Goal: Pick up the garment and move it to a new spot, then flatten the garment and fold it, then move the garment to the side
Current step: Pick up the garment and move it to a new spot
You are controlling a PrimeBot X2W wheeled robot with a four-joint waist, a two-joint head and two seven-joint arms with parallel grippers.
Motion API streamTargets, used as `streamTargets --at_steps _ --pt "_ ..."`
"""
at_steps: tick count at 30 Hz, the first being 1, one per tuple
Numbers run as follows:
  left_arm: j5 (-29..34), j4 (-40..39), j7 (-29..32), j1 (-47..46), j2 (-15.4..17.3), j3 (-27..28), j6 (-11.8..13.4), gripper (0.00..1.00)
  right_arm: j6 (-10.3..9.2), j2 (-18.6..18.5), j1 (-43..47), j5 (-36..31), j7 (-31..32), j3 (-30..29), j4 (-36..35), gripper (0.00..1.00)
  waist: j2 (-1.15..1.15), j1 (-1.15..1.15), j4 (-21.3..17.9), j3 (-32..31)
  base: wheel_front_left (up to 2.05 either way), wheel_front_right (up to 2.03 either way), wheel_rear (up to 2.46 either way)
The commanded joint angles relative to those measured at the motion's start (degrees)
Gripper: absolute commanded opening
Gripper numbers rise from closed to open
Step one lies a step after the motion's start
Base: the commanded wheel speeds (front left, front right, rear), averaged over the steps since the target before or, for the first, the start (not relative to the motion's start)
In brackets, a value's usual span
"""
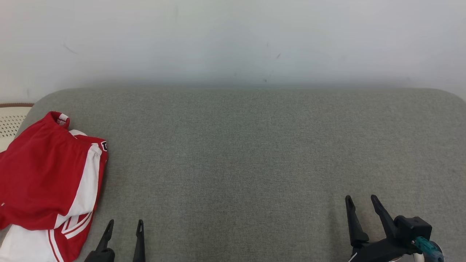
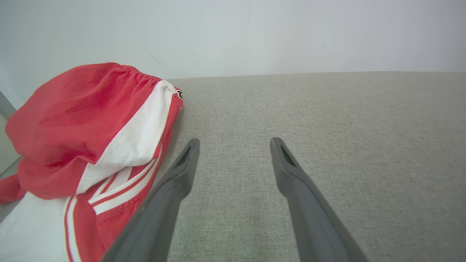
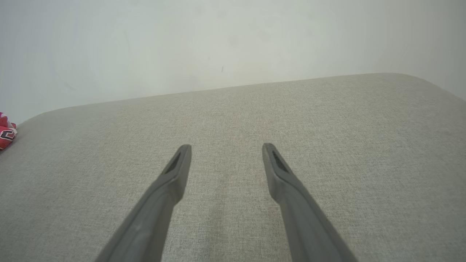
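Note:
A red garment with white side stripes lies folded in a thick bundle at the left end of the grey cushioned surface. In the left wrist view the garment bulges just left of my fingers. My left gripper stands open at the lower left, a short way right of the garment, holding nothing. At the lower right my right gripper is open too, far from the cloth. A small red corner of the garment peeks in at the left edge of the right wrist view.
A pale wall rises directly behind the grey surface. A cream perforated basket with a brown rim sits beyond the surface's left end, behind the garment. Bare grey fabric stretches between the two grippers.

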Motion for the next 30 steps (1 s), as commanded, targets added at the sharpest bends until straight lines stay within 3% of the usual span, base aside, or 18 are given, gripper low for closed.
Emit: streamTargets --at_steps 1,8,16,23,30 --pt "1.01 -0.13 -0.61 0.45 0.18 -0.10 0.39 1.00 0.04 -0.27 0.19 -1.03 -0.36 0.15 -0.23 1.00 0.00 0.00 0.17 0.01 0.00 0.00 0.00" --pt "3.84 0.46 -1.31 0.59 -0.09 -0.04 1.12 1.00 0.04 -0.46 0.97 -3.94 -1.15 0.34 -0.66 1.00 0.00 0.00 2.75 0.15 0.00 0.00 0.00" --pt "2.84 1.17 -1.43 1.57 -0.51 2.97 1.38 1.00 0.04 -0.17 0.98 -3.55 -1.18 2.92 -0.80 1.00 0.00 0.00 9.65 0.28 0.00 0.00 0.00" --pt "1.91 0.98 -1.42 2.17 -0.42 6.15 -1.00 1.00 0.04 0.17 -1.13 -2.94 -1.17 5.78 -1.42 1.00 0.00 0.00 15.65 2.16 0.00 0.00 0.00" --pt "1.00 2.35 -1.43 -2.18 1.22 9.32 -6.48 1.00 0.03 -0.88 -3.90 -2.27 -1.17 7.57 -2.28 1.00 0.00 0.00 16.49 5.76 0.00 0.00 0.00"
